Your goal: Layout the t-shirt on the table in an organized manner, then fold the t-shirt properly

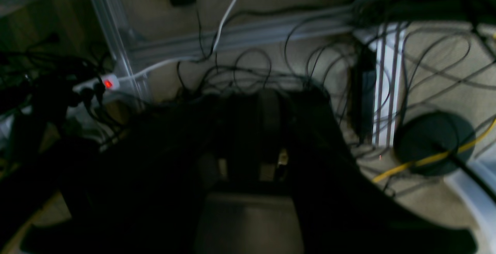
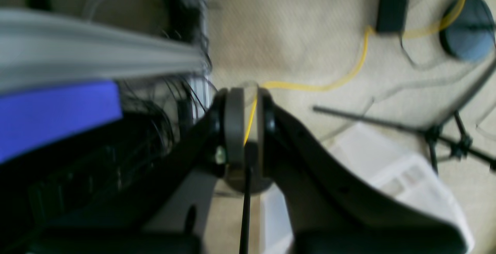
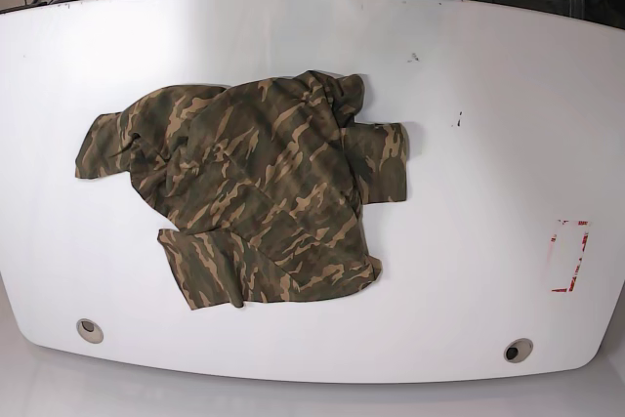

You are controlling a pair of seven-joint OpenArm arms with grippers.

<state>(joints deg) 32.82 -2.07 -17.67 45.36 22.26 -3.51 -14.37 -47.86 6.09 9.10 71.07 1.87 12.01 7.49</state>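
My right pincer [image 2: 248, 120] shows in its wrist view with the two fingers [image 2: 234, 122] drawn close, a thin slit between them and nothing gripped; a yellow cable [image 2: 329, 85] on the carpet is visible through the slit. It hangs over the floor, not the table, with a white plastic bin [image 2: 403, 180] below and a black tripod stand [image 2: 438, 135] to one side.

My left pincer [image 1: 250, 161] sits in deep shadow in its wrist view. The fingers are dark shapes against dark housing, and I cannot tell how far apart they stand or whether anything is between them. Beyond it lie tangled black cables [image 1: 248, 64], a power strip with a red light [image 1: 106, 83] and a round dark base [image 1: 434, 143] on the carpet.

Neither arm appears in the base view. There the t-shirt [image 3: 254, 192] lies crumpled on the table [image 3: 469, 65], left of centre, one sleeve out to the left, folds bunched near its upper right. A red-and-white tape mark [image 3: 571, 256] sits near the right edge, well apart from the cloth.
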